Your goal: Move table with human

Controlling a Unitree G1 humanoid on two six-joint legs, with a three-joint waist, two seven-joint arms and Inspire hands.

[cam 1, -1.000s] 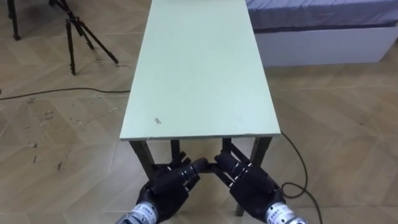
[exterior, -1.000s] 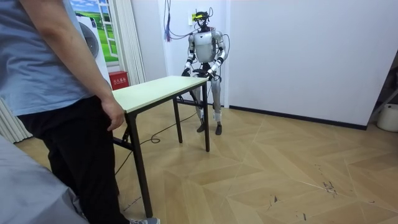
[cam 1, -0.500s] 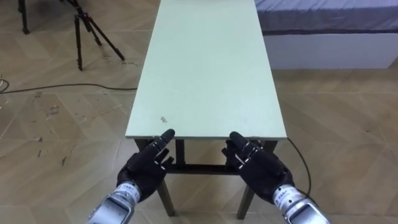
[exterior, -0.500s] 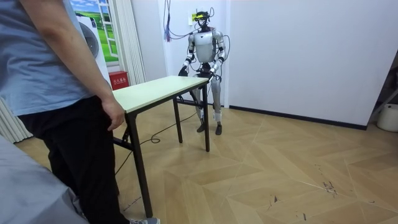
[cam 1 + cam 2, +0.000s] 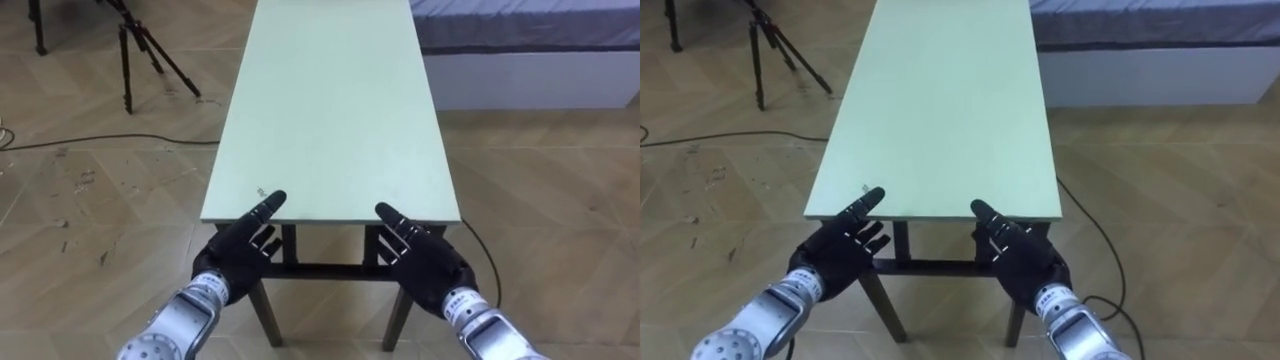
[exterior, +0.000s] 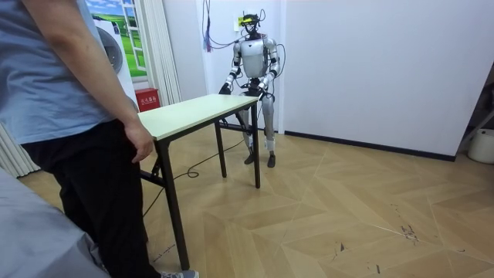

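Note:
A long pale green table (image 5: 335,100) on dark legs stretches away from me, its near short edge just in front of my hands. My left hand (image 5: 238,256) is open at the near left corner, one straight finger lying over the edge. My right hand (image 5: 425,263) is open at the near right corner, its fingers reaching up to the edge. In the room view I stand at the far end of the table (image 6: 193,113) with both hands at its edge. A person (image 6: 73,131) in a blue shirt and dark trousers stands at the near end, one hand hanging beside the tabletop.
A black tripod (image 5: 135,50) stands on the wooden floor left of the table. A bed with a white base (image 5: 530,60) lies at the far right. A cable (image 5: 100,142) crosses the floor at the left. In the room view a white wall is behind me.
Both hands rose from beneath the near edge, among the legs, and spread apart to the two corners. The view shifted between the first and second pictures. The person has not moved.

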